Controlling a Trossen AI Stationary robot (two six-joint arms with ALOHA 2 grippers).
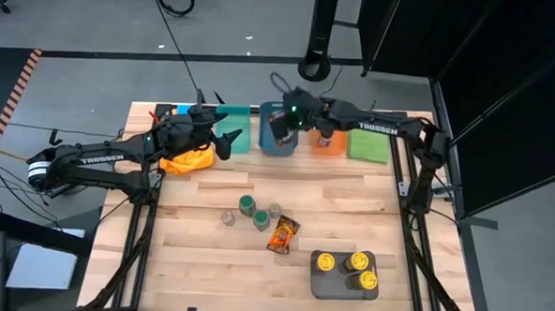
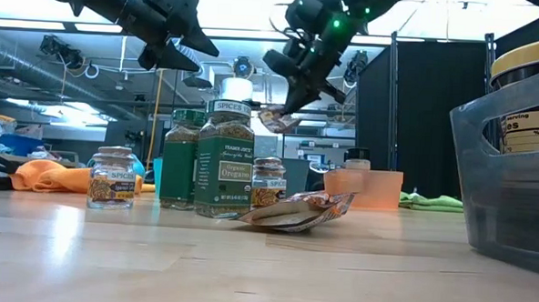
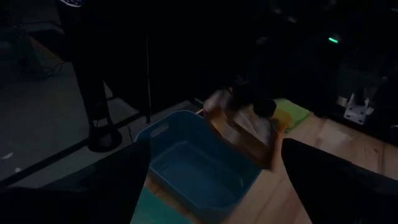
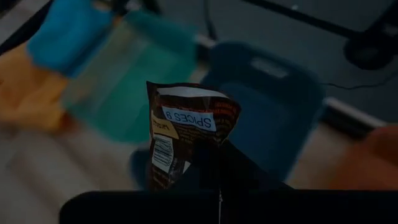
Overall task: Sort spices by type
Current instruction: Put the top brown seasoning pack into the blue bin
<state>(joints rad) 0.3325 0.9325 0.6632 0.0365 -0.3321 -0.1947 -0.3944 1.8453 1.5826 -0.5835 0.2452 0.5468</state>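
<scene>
My right gripper [image 1: 277,127] is shut on a brown foil spice packet [image 4: 186,127] and holds it over the blue bin [image 1: 278,141] at the table's far edge. My left gripper [image 1: 227,139] hovers open above the teal bin [image 1: 232,133], beside the blue bin, and touches nothing. Several small jars [image 1: 251,213] with green and grey lids stand on their bases mid-table. An orange foil packet [image 1: 283,233] lies flat beside them. Three yellow-lidded jars [image 1: 348,266] stand in the grey tray [image 1: 321,285]. My right gripper pinches the brown packet between its two fingers at one end [image 4: 208,163]. The fingers come slanting down from the table's right. The packet is lifted clear; its free end [image 2: 278,121] hangs below the fingers, above the blue bin.
An orange bin [image 1: 330,139] and a green cloth lie right of the blue one along the far edge. An orange cloth [image 1: 188,159] lies under the left arm. The near-left wood [image 1: 198,265] is bare.
</scene>
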